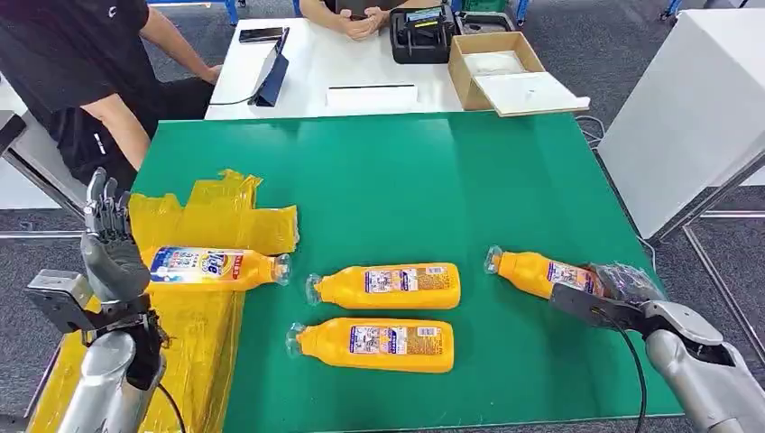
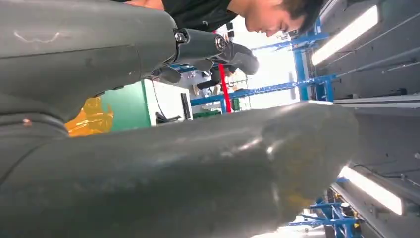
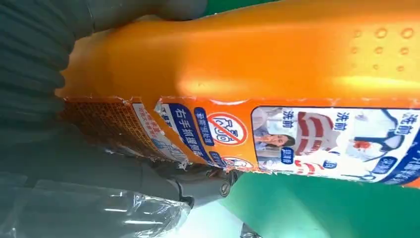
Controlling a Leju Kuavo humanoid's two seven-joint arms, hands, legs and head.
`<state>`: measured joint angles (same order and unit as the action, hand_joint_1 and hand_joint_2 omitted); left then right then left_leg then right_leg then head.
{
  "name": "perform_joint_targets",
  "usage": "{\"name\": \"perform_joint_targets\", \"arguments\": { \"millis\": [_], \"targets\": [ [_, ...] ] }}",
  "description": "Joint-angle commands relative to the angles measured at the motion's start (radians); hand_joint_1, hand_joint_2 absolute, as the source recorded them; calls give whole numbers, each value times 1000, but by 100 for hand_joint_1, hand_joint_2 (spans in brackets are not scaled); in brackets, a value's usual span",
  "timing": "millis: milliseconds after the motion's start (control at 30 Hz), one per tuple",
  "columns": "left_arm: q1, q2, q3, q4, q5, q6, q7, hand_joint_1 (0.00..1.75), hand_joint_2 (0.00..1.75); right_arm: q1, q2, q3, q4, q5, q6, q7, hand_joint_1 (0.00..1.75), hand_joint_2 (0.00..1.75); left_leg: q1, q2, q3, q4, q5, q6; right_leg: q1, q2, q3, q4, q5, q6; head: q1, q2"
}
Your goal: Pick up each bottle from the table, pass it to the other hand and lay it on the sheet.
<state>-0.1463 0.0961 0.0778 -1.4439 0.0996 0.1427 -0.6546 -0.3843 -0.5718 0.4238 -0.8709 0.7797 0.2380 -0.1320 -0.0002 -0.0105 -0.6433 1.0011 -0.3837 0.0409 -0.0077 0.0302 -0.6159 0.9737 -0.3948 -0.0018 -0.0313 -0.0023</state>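
A: Orange plastic, four bottles of it, all lying on their sides. Which one has the right hand (image 1: 603, 287) got?

B: The far-right bottle (image 1: 541, 271), on the green table (image 1: 433, 180). The hand lies over its base end, cap pointing away toward the table's middle. In the right wrist view the bottle's body (image 3: 277, 69) presses against the ribbed palm, and a dark finger (image 3: 203, 181) curls under its label. The fingers are wrapped around it, and it looks to be resting on the table, though I can't be sure.

A: And the left hand (image 1: 106, 236)?

B: Raised at the table's left edge, fingers up and slightly spread, nothing in it. The left wrist view shows the thumb (image 2: 208, 163) and fingers (image 2: 218, 47) apart with open space between.

A: Where are the other bottles?

B: One bottle with a blue label (image 1: 216, 268) lies on the yellow sheet (image 1: 194, 334), just beside the left hand, its cap reaching past the sheet's edge. The two middle bottles lie parallel on bare green: the upper bottle (image 1: 388, 286) and the lower bottle (image 1: 374, 345), well apart from either hand.

A: Anyone nearby?

B: A person in a black shirt (image 1: 81, 63) sits at the far left corner, and a cardboard box (image 1: 501, 68) stands on the white table beyond.
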Motion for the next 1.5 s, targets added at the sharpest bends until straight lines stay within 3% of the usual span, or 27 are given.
{"name": "perform_joint_targets", "arguments": {
  "millis": [33,133,167,267,367,500,800,900,1167,1500],
  "targets": [
    [-5,-3,18,41,18,-47,31,0,0,34,37,-20,-92,-39,7,19,175,175,0,0,2,0,0,-2,0,-2,2,-1,0,-1,0,0],
    [-5,-4,20,43,43,-80,42,0,0,40,43,-45,-136,-40,0,24,175,175,0,1,4,0,-1,-3,0,-2,4,0,-1,-1,0,0],
    [-3,-4,20,42,47,-91,52,0,175,34,52,-57,-152,-41,-5,25,175,175,0,1,2,0,-1,-2,0,-1,2,0,-1,0,0,0],
    [-12,-20,13,45,64,-137,65,0,175,-33,120,-98,-184,-59,-23,29,175,175,-1,4,2,0,-2,-3,0,1,1,1,-1,0,0,0],
    [-38,-53,-14,63,69,-193,75,0,175,-16,201,-143,-327,-56,-42,47,175,175,0,4,0,0,-1,-2,0,2,0,1,0,-1,0,0],
    [-49,-56,-22,73,85,-217,77,0,175,-8,222,-151,-376,-43,-43,53,175,175,0,2,3,1,-1,-4,1,-2,2,1,-1,-1,0,0],
    [-84,-120,-48,26,105,-248,125,0,175,-237,465,-84,-306,32,-42,66,175,175,-1,6,-1,0,1,-2,0,3,-3,2,1,-1,0,0],
    [-98,-131,-73,22,119,-268,142,0,175,-347,534,-65,-210,15,-34,64,175,175,0,6,-1,1,1,-3,0,4,-3,2,1,-1,0,0],
    [-193,-134,-154,108,183,-289,164,0,175,-457,594,14,-81,-95,-64,30,175,175,0,2,-1,1,3,-4,1,-1,-2,2,1,-2,0,0],
    [-214,-132,-189,91,233,-256,186,0,175,-405,628,139,-148,-215,-98,56,175,175,0,0,1,1,1,-5,1,-3,1,2,0,-2,0,0]
  ]
}}
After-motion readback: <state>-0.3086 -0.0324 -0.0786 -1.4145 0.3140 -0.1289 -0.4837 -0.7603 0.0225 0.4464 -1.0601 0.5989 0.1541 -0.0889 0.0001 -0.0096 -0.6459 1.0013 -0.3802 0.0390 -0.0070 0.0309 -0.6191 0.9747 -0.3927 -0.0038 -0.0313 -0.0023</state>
